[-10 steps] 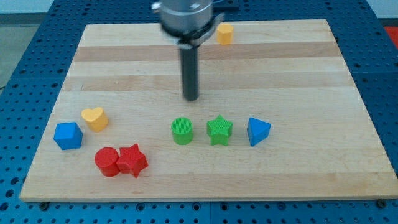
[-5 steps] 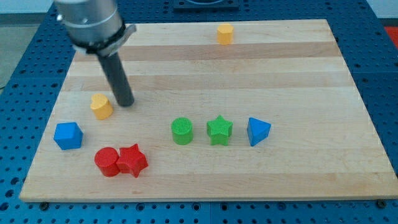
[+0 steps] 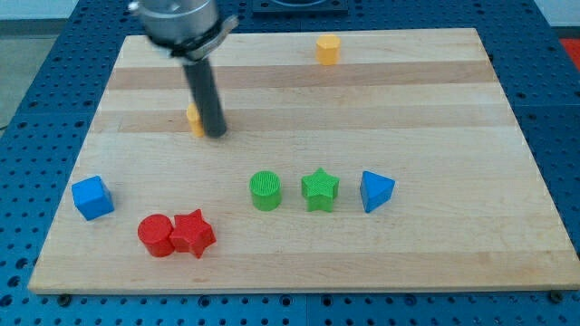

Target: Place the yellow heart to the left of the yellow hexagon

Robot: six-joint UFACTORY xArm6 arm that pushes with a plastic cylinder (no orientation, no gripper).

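Observation:
The yellow heart [image 3: 194,119] sits in the upper left part of the wooden board, mostly hidden behind my rod; only a sliver shows at the rod's left. My tip [image 3: 215,135] rests on the board right against the heart, at its lower right. The yellow hexagon [image 3: 327,49] stands near the view's top edge, right of centre, far to the upper right of the heart and my tip.
A green cylinder [image 3: 265,191], a green star [image 3: 320,189] and a blue triangle [image 3: 375,191] form a row at mid board. A blue cube [image 3: 92,197] lies at the left edge. A red cylinder [image 3: 155,235] and a red star [image 3: 193,234] touch at the lower left.
The rod swung left to the heart, then moved up and right with it. The heart went from the lower left to the upper left. The blue cube shifted slightly left.

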